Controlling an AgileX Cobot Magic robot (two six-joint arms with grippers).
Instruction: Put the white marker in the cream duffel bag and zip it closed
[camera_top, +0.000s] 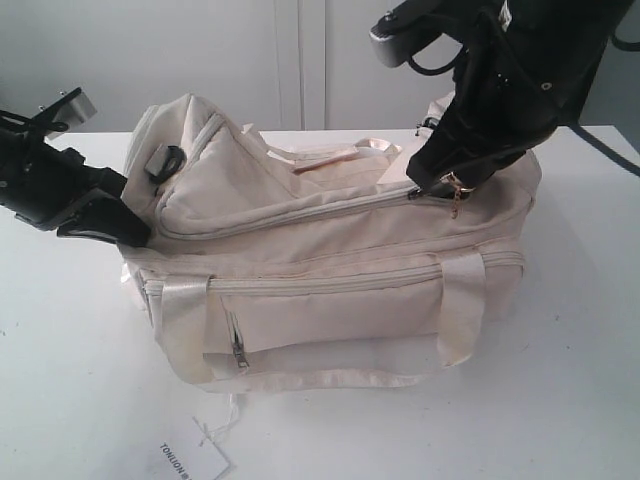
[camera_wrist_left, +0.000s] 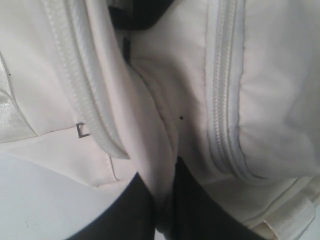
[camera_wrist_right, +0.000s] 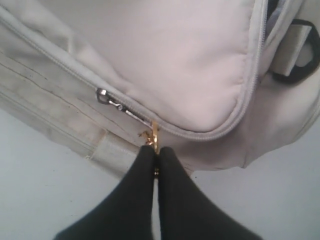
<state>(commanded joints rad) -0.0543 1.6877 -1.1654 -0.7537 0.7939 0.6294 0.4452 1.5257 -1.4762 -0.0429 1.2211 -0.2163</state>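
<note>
Cream duffel bag (camera_top: 340, 250), contents hidden. Right gripper (camera_wrist_right: 156, 153) clenched on gold ring pull (camera_wrist_right: 154, 134); left gripper (camera_wrist_left: 161, 192) pinching bag's left-end fabric. Near paper tag (camera_top: 192, 460): "TONLION".

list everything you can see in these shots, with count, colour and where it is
cream duffel bag: one, cream, middle of the table
satin handle: one clear, cream, looped down the bag's front
gold zip pull: one, gold, on the top zip
pocket zip pull: one, silver, front pocket
strap rings: two, black, one at each end of the bag
paper tag: one, white with black print, on the table before the bag
table: one, white, under everything
white marker: none in view
left gripper: one, black, shut on a fold of the bag
right gripper: one, black, shut on the gold zip pull
</note>
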